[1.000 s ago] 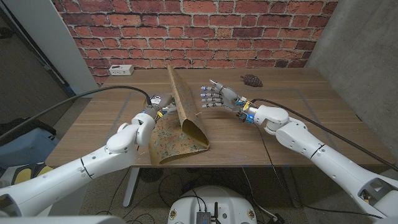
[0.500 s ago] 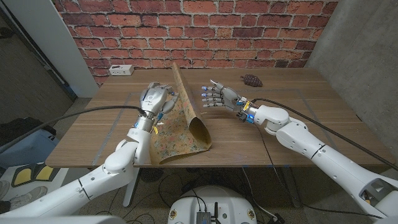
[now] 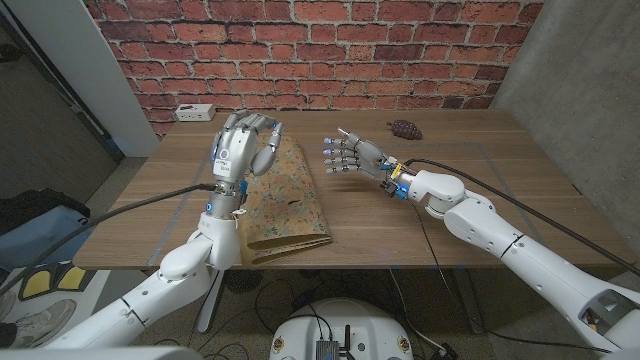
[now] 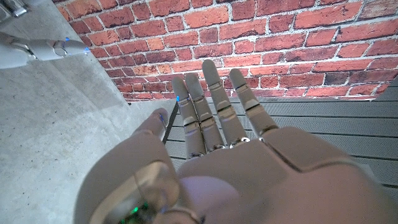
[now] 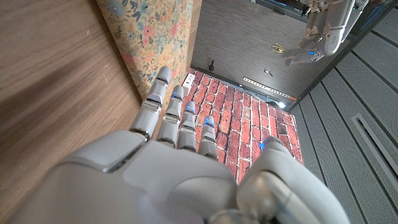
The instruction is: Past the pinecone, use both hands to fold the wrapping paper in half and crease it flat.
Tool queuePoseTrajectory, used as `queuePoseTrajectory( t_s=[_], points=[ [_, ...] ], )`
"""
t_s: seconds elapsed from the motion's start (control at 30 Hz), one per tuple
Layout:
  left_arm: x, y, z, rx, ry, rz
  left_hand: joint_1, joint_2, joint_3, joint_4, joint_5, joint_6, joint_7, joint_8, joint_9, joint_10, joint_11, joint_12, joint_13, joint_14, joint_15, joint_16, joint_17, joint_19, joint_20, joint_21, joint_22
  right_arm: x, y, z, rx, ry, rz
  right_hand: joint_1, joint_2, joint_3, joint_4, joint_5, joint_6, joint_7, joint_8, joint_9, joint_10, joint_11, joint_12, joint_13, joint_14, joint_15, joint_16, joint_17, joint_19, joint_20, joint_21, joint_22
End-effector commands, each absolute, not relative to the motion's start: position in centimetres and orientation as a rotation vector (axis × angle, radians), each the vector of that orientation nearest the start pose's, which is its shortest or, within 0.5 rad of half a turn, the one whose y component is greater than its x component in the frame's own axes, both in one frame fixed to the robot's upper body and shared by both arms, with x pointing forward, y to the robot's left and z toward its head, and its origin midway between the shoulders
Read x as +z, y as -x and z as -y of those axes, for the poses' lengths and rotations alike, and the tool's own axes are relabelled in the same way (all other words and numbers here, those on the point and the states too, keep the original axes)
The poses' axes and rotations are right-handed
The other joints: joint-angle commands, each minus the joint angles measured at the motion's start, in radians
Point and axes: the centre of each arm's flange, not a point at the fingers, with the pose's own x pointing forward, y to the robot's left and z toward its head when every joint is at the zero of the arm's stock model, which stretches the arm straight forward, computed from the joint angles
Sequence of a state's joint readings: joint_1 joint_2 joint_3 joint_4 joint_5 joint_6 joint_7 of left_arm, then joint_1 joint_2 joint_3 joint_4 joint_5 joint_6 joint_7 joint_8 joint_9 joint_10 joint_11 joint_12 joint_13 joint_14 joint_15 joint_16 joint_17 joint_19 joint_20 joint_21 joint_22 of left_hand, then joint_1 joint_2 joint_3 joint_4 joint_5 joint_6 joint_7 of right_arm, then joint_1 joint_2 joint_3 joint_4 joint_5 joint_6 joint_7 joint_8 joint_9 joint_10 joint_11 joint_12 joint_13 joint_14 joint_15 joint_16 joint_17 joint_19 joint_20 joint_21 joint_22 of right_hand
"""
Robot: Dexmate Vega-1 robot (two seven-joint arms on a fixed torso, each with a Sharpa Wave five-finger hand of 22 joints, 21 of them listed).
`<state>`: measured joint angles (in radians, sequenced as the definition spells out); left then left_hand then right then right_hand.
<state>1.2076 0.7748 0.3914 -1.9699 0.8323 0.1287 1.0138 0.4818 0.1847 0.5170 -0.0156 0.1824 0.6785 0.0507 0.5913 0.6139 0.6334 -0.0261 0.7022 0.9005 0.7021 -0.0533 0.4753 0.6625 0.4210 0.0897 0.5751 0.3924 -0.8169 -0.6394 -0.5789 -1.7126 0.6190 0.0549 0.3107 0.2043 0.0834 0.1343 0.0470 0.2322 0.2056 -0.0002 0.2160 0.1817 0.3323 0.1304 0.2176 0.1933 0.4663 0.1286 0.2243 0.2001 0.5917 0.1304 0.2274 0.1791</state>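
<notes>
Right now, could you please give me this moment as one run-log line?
wrapping paper: folded, flat | left robot hand: raised, open | right robot hand: open beside paper | pinecone: untouched

Wooden table (image 3: 450, 215) — on it lie floral wrapping paper (image 3: 283, 200), pinecone (image 3: 405, 128), white power strip (image 3: 193, 112).

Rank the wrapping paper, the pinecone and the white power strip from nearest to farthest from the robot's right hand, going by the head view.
From the right hand:
1. Wrapping paper, just beside the fingertips, toward the robot's left.
2. Pinecone, behind the hand, near the wall.
3. White power strip, far left corner.
</notes>
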Motion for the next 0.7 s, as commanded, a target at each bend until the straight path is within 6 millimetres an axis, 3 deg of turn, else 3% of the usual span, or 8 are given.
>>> queuePoseTrajectory(
  t_s=[0.03, 0.1, 0.23, 0.33, 0.47, 0.5, 0.57, 0.7],
  points=[
    [-0.6, -44.6, -25.1, 0.695, -1.114, 1.163, 0.001, -0.028, 0.078, -0.048, 0.004, 0.035, -0.022, -0.048, -0.087, 0.017, 0.014, -0.053, -0.096, 0.078, -0.014, -0.062, -0.098, 0.070, 0.000, 0.063, 0.003, -0.5, -56.5, 13.0, 0.827, 0.248, 0.564, 0.003, 0.004, 0.004, -0.006, -0.001, 0.010, -0.001, -0.004, 0.003, 0.010, -0.003, -0.004, 0.002, 0.008, -0.006, 0.003, 0.002, 0.009, -0.002, 0.005, 0.004],
    [-0.5, -44.9, -25.1, 0.671, -1.153, 1.083, -0.008, -0.037, 0.096, -0.062, 0.006, 0.041, -0.027, -0.066, -0.117, 0.021, 0.010, -0.078, -0.130, 0.094, -0.028, -0.082, -0.130, 0.098, -0.001, 0.080, -0.004, -0.5, -56.4, 13.0, 0.825, 0.250, 0.564, 0.004, 0.005, 0.005, -0.007, -0.001, 0.011, -0.001, -0.004, 0.003, 0.011, -0.002, -0.004, 0.002, 0.005, -0.006, 0.002, 0.001, 0.005, -0.003, 0.003, 0.004],
    [-0.3, -45.6, -25.1, 0.614, -1.224, 0.893, -0.026, -0.051, 0.129, -0.088, 0.011, 0.043, -0.036, -0.102, -0.169, 0.013, -0.009, -0.138, -0.192, 0.073, -0.047, -0.131, -0.192, 0.102, 0.007, 0.086, -0.028, -0.4, -56.4, 13.0, 0.814, 0.284, 0.559, 0.011, 0.008, 0.009, -0.011, -0.002, 0.012, -0.001, -0.006, 0.003, 0.012, -0.003, -0.006, 0.003, -0.012, 0.000, -0.007, 0.001, -0.021, 0.001, -0.009, 0.004],
    [-0.3, -46.1, -25.2, 0.593, -1.263, 0.783, -0.049, -0.057, 0.154, -0.105, 0.014, 0.053, -0.031, -0.133, -0.213, 0.021, -0.012, -0.190, -0.248, 0.047, -0.035, -0.173, -0.251, 0.098, 0.021, 0.081, -0.059, -0.2, -56.3, 12.9, 0.807, 0.318, 0.556, 0.024, 0.015, 0.018, -0.020, -0.002, 0.012, 0.000, -0.008, 0.003, 0.009, -0.006, -0.009, 0.003, -0.023, 0.003, -0.012, 0.001, -0.035, 0.007, -0.015, 0.004],
    [-0.5, -46.8, -25.4, 0.562, -1.306, 0.670, -0.053, -0.054, 0.185, -0.126, 0.019, 0.070, -0.033, -0.153, -0.244, 0.029, -0.015, -0.229, -0.291, 0.046, -0.043, -0.202, -0.305, 0.129, 0.036, 0.087, -0.089, 0.0, -56.3, 12.9, 0.792, 0.362, 0.553, 0.088, 0.039, 0.055, -0.060, -0.006, 0.013, -0.003, -0.010, 0.003, 0.007, -0.006, -0.014, 0.003, -0.029, 0.000, -0.015, 0.000, -0.042, 0.006, -0.018, 0.004],
    [-0.6, -47.0, -25.4, 0.551, -1.312, 0.654, -0.052, -0.051, 0.193, -0.130, 0.020, 0.077, -0.032, -0.157, -0.250, 0.034, -0.012, -0.235, -0.300, 0.039, -0.039, -0.211, -0.317, 0.132, 0.038, 0.087, -0.095, 0.0, -56.3, 12.8, 0.789, 0.370, 0.553, 0.129, 0.052, 0.079, -0.087, -0.011, 0.014, -0.005, -0.010, 0.003, 0.007, -0.009, -0.016, 0.003, -0.033, -0.001, -0.016, -0.001, -0.045, 0.005, -0.019, 0.004],
    [-0.6, -47.2, -25.5, 0.540, -1.317, 0.611, -0.053, -0.052, 0.204, -0.137, 0.022, 0.095, -0.036, -0.162, -0.263, 0.048, -0.009, -0.244, -0.317, 0.042, -0.041, -0.220, -0.338, 0.136, 0.040, 0.085, -0.108, 0.1, -56.4, 12.8, 0.784, 0.381, 0.551, 0.171, 0.060, 0.104, -0.117, -0.019, 0.019, -0.008, -0.011, 0.003, 0.008, -0.007, -0.017, 0.003, -0.040, -0.003, -0.019, -0.002, -0.056, -0.002, -0.023, 0.003],
    [-0.7, -47.6, -25.6, 0.510, -1.333, 0.563, -0.057, -0.060, 0.223, -0.149, 0.024, 0.094, -0.036, -0.187, -0.288, 0.055, 0.003, -0.271, -0.350, 0.035, -0.050, -0.243, -0.381, 0.144, 0.050, 0.081, -0.136, 0.3, -56.4, 12.7, 0.769, 0.405, 0.551, 0.223, 0.071, 0.136, -0.154, -0.028, 0.042, -0.019, -0.007, 0.003, 0.007, -0.011, -0.018, 0.003, -0.057, -0.010, -0.024, -0.003, -0.070, -0.008, -0.027, 0.003]
  ],
)
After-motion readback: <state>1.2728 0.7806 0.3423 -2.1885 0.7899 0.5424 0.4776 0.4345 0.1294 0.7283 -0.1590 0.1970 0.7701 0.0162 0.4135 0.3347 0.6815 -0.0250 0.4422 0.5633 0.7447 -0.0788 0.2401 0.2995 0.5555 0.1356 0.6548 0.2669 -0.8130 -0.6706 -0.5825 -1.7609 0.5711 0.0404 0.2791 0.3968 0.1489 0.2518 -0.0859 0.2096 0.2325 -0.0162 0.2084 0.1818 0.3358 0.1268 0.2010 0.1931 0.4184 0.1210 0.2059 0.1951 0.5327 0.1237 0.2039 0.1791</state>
